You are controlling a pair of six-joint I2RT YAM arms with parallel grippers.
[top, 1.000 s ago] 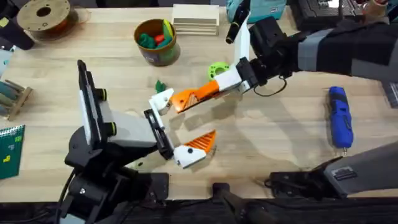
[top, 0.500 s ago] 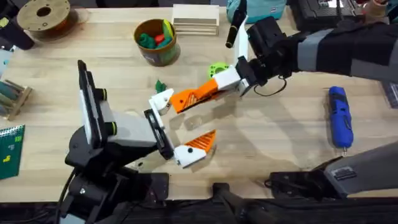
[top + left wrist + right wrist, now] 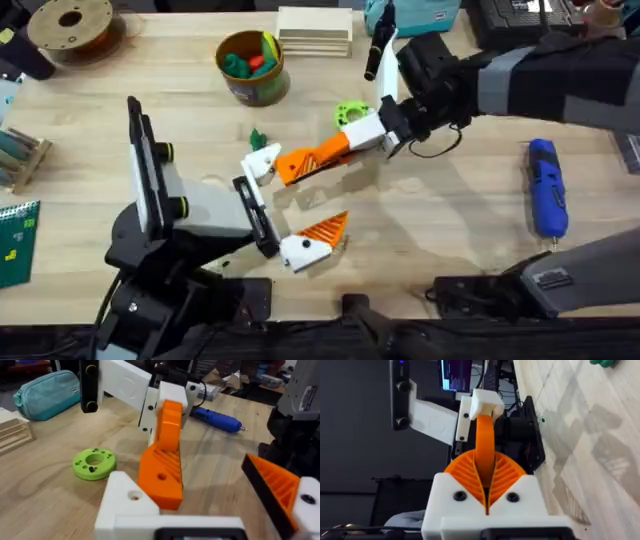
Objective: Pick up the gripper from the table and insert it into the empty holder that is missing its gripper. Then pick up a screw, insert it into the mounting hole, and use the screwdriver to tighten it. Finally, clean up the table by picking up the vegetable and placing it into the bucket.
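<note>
**First step in hand: orange finger at the mount, not seated yet by my read**

Nearest the camera in the overhead view, the left gripper (image 3: 296, 196) sat spread wide, holding nothing. One side carried its orange pad at about 6 o'clock from table centre. The other side was the bare white mount (image 3: 261, 161), the one missing its finger, at about 9 o'clock.

Just past that, the loose orange finger (image 3: 308, 158) lay slanted between the two arms, with its low end touching the mount. The left wrist view showed it pressed against the mount's face rather than sunk into it, though I couldn't tell how deep it had gone. The right gripper (image 3: 345, 142) was clamped on the finger's other end, at about 2 to 3 o'clock from the mount.

So this looked like the insertion step, with the screw and cleanup jobs untouched. The next move probably called for a steady push along the finger's own line toward the mount while the left arm braced it. I couldn't pick out any screw.

Farther off, the screwdriver (image 3: 546, 187) lay at 3 o'clock, well apart. The toy vegetable (image 3: 258, 138) sat just beyond the mount, and the can (image 3: 268, 92) stood at 11 o'clock.
</note>
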